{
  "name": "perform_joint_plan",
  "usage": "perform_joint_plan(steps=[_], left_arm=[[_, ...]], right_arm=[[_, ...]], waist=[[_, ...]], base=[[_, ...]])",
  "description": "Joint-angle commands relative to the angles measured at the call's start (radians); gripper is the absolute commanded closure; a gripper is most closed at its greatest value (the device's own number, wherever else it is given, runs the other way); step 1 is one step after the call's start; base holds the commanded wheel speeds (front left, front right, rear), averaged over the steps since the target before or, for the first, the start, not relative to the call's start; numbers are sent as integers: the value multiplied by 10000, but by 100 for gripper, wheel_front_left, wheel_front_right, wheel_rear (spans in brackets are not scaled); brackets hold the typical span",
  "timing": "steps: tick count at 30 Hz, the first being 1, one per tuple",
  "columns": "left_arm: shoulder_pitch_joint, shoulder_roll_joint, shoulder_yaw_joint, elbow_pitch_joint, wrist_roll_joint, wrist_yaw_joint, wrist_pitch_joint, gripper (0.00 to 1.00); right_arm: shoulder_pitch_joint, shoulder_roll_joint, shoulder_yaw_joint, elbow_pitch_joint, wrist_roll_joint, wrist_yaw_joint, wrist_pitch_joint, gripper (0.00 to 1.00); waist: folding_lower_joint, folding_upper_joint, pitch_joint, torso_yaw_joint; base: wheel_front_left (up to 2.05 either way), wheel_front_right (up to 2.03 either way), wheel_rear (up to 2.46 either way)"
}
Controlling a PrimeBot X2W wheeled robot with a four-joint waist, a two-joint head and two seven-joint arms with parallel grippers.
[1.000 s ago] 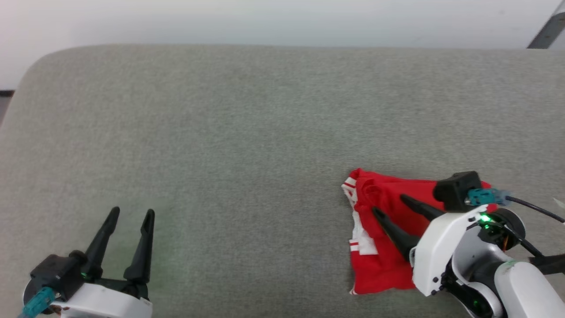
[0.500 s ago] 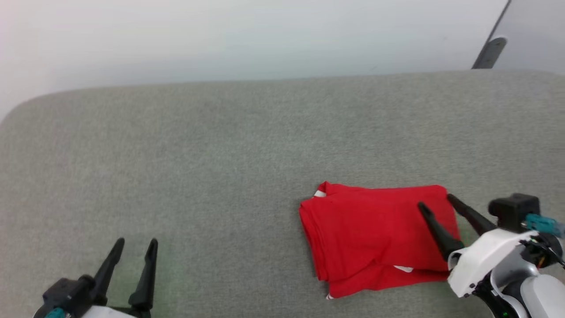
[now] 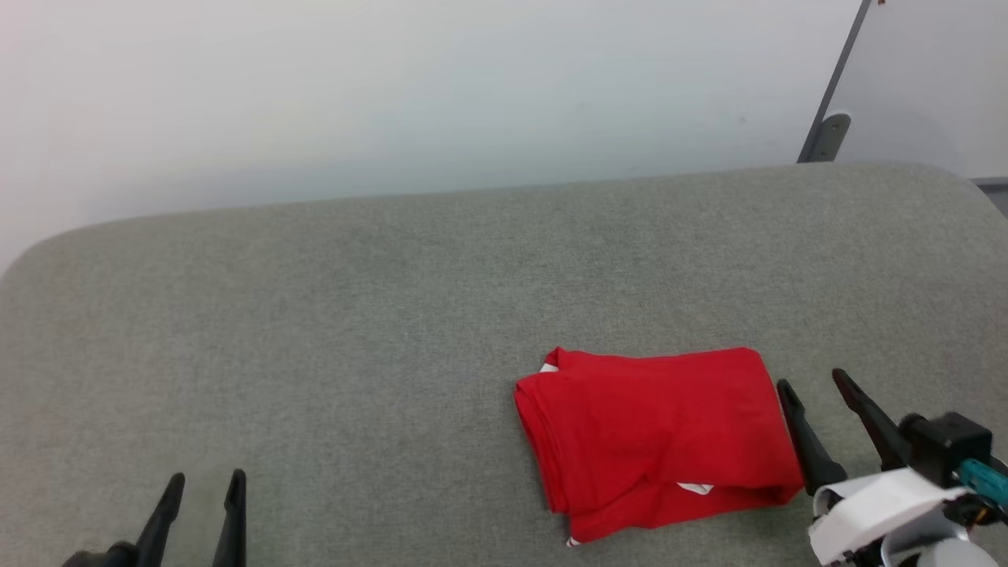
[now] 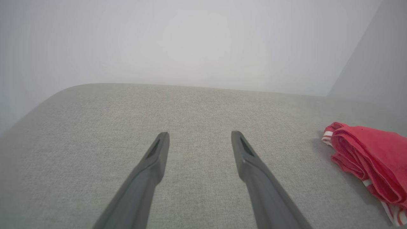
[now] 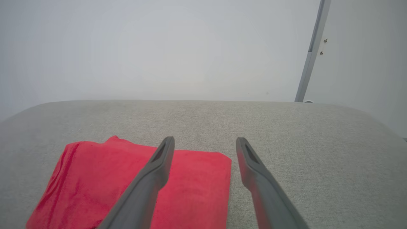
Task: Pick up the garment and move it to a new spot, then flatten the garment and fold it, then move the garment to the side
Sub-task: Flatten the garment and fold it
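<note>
fwiw left hand [image 3: 206, 475] and right hand [image 3: 810, 378] are both wide open, holding nothing. To shift the folded garment [image 3: 654, 433] sideways I'd pinch all layers, or it'll unfold.

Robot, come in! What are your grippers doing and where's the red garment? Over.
Left gripper open, empty. Right gripper open, empty, just right of the garment. Garment folded, flat on the grey cushion. Nothing in the way.

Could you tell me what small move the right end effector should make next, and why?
Probably draw the right end effector back to rest: the garment lies folded toward the right of the grey surface, and the end effector is open, holding nothing.
</note>
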Motion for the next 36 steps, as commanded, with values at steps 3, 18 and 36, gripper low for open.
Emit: perform_joint_plan(steps=[3, 18, 36], left_arm=[[301, -122, 129, -216, 158, 27, 7, 0], [1693, -573, 771, -1463, 520, 27, 7, 0], [1640, -654, 663, -1841, 613, 27, 7, 0]], right_arm=[[381, 136, -365, -119, -194, -17, -206, 0], [2584, 452, -1820, -2249, -852, -17, 43, 0], [3476, 959, -2311, -3676, -1067, -17, 682, 0]], waist=[[0, 0, -186, 178], [0, 0, -276, 635], [0, 0, -320, 703]], base=[[0, 0, 0], [0, 0, 0], [0, 0, 0]])
